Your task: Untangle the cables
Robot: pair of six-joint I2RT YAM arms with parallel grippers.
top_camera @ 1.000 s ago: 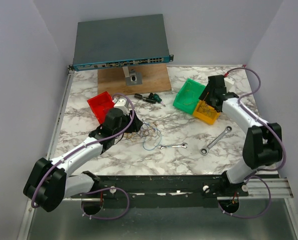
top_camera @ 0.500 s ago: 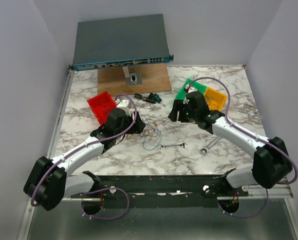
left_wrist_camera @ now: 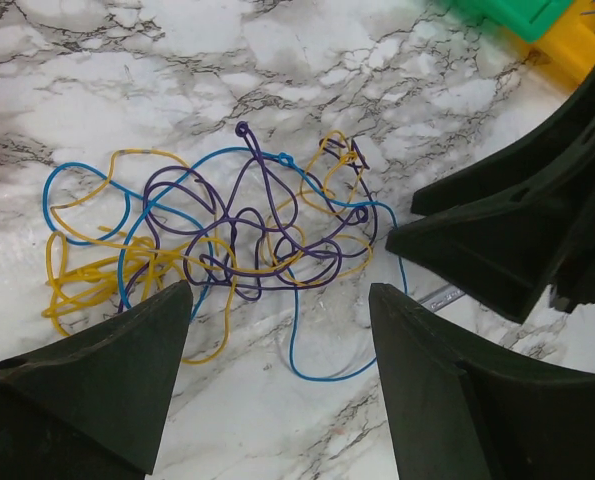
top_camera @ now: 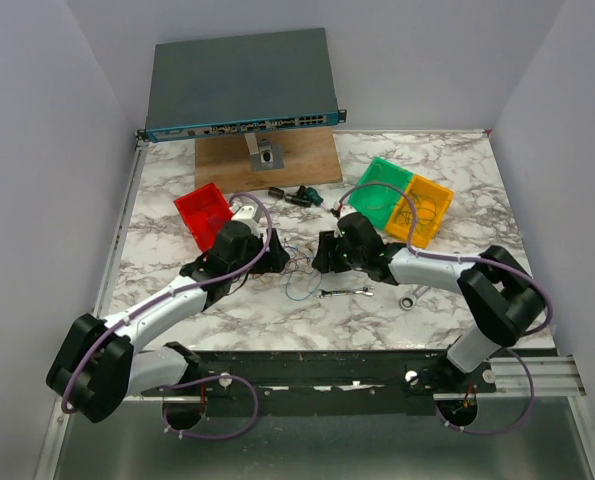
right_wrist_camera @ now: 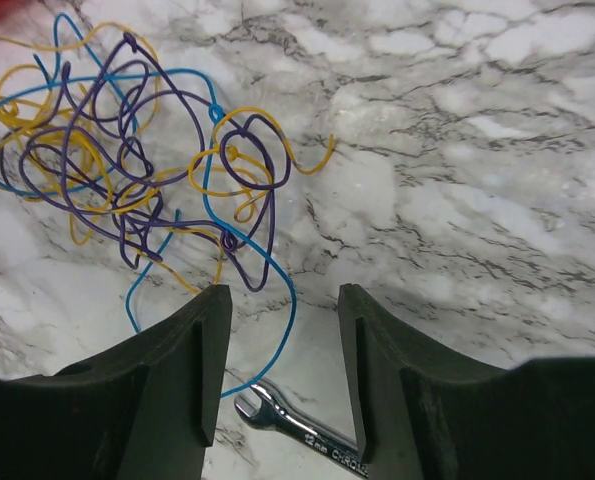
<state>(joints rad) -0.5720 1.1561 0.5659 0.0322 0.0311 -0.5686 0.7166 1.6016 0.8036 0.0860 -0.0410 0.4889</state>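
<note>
Tangle of cables on the marble table, seen from above and from both wrists. The blue, yellow and purple wires are knotted into one loose heap that lies flat between the two claws, with a single blue loop trailing toward the near edge. The left claw is held wide over the left side of the heap, its jaws spread and nothing gripped. The right claw is likewise spread wide and empty, just beside the right side of the heap. A small wrench is seen near the blue loop. Red, green and yellow bins are set farther back.
</note>
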